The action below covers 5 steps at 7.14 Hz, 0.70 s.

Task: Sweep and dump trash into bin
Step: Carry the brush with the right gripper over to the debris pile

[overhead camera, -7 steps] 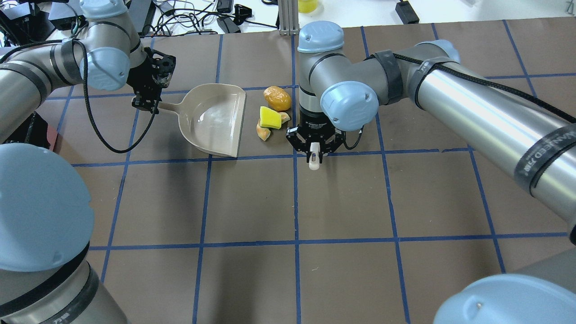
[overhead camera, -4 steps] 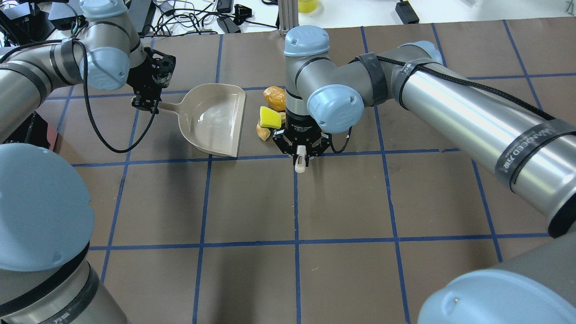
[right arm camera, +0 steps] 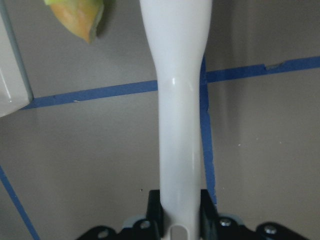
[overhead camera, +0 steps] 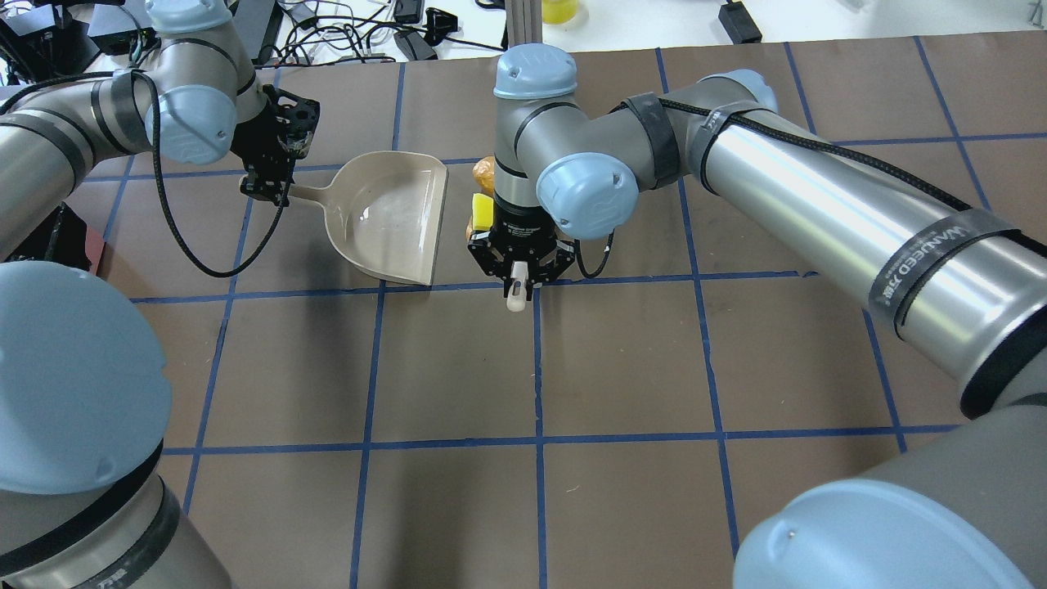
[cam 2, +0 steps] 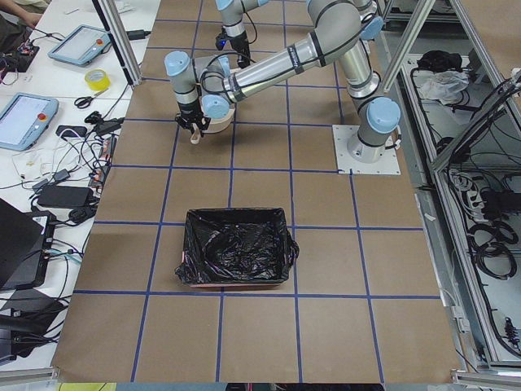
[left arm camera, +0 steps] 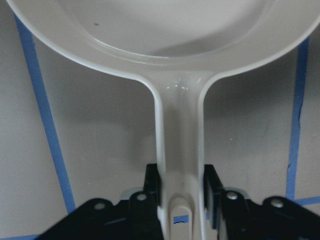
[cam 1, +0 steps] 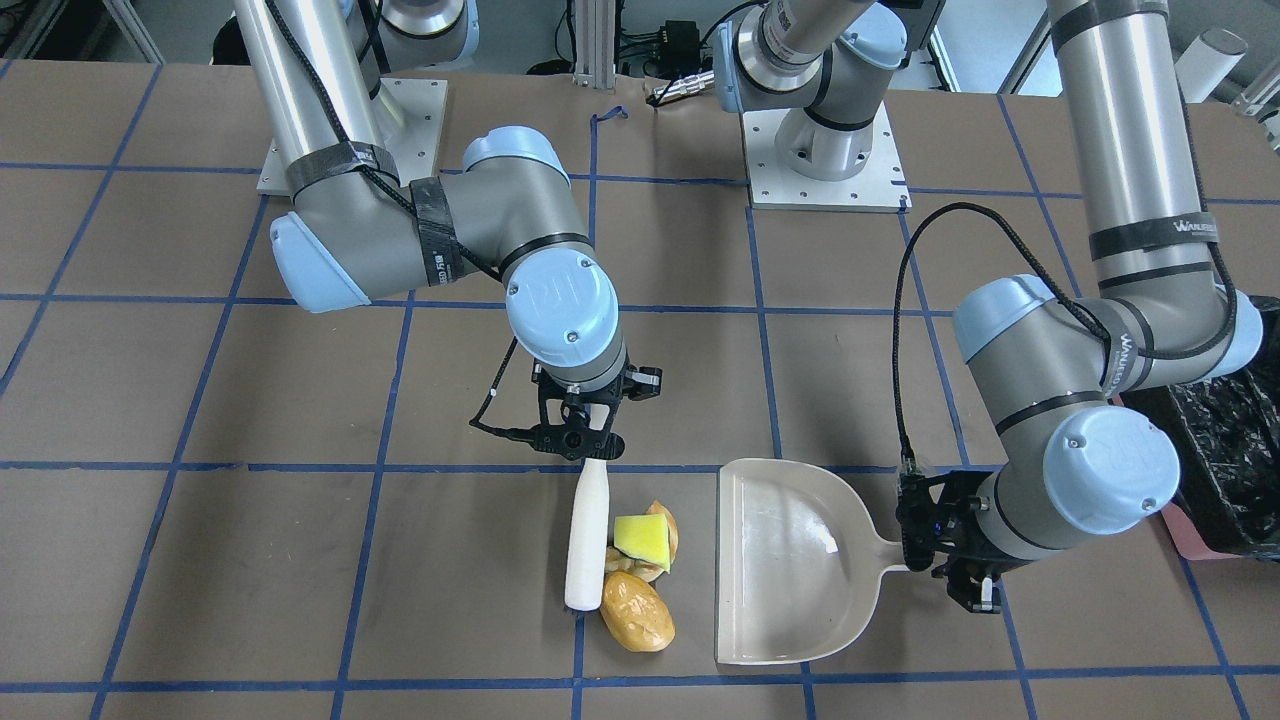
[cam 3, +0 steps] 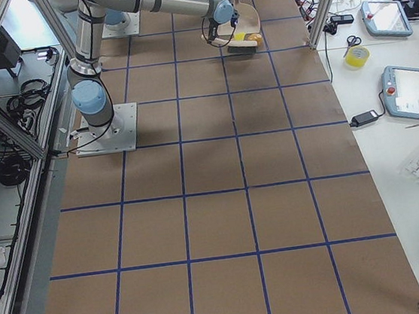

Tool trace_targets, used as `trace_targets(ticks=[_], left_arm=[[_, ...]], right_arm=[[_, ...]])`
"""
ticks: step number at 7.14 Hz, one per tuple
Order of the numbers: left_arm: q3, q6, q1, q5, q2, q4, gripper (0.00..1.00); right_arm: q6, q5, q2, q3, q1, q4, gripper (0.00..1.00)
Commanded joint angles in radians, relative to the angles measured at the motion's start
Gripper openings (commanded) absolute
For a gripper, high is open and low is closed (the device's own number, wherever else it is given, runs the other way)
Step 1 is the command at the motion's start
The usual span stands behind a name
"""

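The trash is a golden-brown lump, a yellow-green sponge wedge and tan peel scraps, lying just beside the beige dustpan's open edge. My right gripper is shut on a white brush handle, and the brush lies against the trash on the side away from the pan. My left gripper is shut on the dustpan handle and holds the pan flat on the table. In the overhead view my right wrist hides most of the trash. The bin stands apart on my left.
The black-lined bin also shows at the front-facing view's right edge, behind my left arm. The brown table has blue tape lines. Cables and devices lie beyond the table's far edge.
My right arm has moved left with the brush, pushing the trash closer to the dustpan's open edge. The left arm and the dustpan have not moved.
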<state>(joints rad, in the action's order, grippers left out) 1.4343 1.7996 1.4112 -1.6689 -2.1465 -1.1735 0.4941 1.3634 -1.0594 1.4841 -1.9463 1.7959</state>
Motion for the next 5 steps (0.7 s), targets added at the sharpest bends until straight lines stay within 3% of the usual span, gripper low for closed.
trace_targets(ticks=[1,5], left_arm=[[0.0,-0.005,0.0,0.0,-0.001,0.0,0.0],[0.0,-0.005,0.0,0.001,-0.001,0.0,0.0]], right_arm=[[0.015,-0.012,0.041,-0.04,-0.025,0.006,0.0],[0.049,-0.067,0.082,-0.114,-0.057,0.025,0.0]])
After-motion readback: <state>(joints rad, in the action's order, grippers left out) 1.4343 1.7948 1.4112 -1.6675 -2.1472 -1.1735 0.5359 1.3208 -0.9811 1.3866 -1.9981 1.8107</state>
